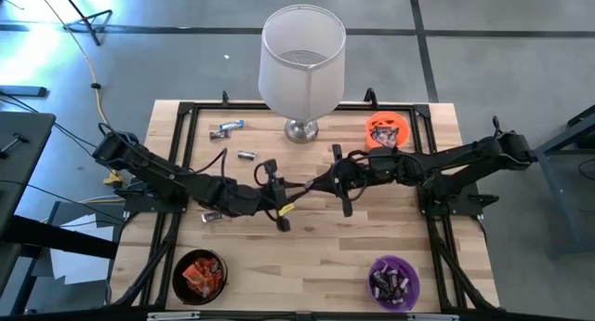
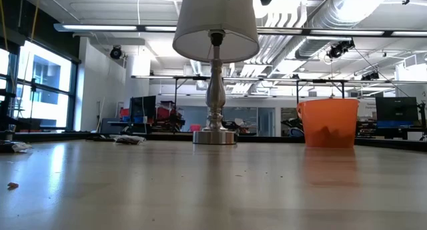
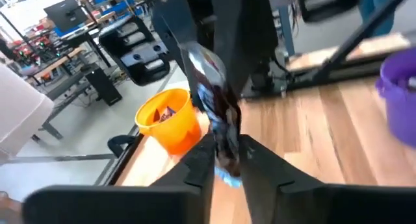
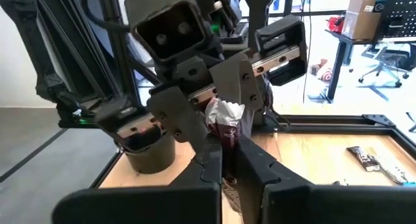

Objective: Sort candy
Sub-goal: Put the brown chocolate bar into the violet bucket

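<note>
One candy (image 3: pixel 218 113), a dark brown bar in a crinkled silvery wrapper, hangs in the air over the middle of the table. My left gripper (image 1: pixel 296 187) and my right gripper (image 1: pixel 323 182) meet there tip to tip, the right one shut on the candy (image 4: pixel 224 123), the left one opening to let it go. Loose candy lies on the tabletop at the far left (image 1: pixel 228 127), beside it (image 1: pixel 246 155), and under my left arm (image 1: pixel 211 216). The low view shows only bits of a gripper at its top edge. My left gripper is opening, letting go of one end of the candy's wrapper (image 3: pixel 227 156). It comes level from the table's left. The candy stands out past the fingertips, clear of the table. My right gripper pinches the candy's other end (image 4: pixel 227 146) between its two fingers. It comes level from the table's right, facing my left gripper. The crinkled wrapper end sticks up between the two grippers.
A lamp (image 1: pixel 299 65) with a white shade stands at the far middle. An orange bowl (image 1: pixel 386 131) sits at the far right, a black bowl (image 1: pixel 199 274) with orange-red candy at the near left, and a purple bowl (image 1: pixel 394 281) with dark candy at the near right.
</note>
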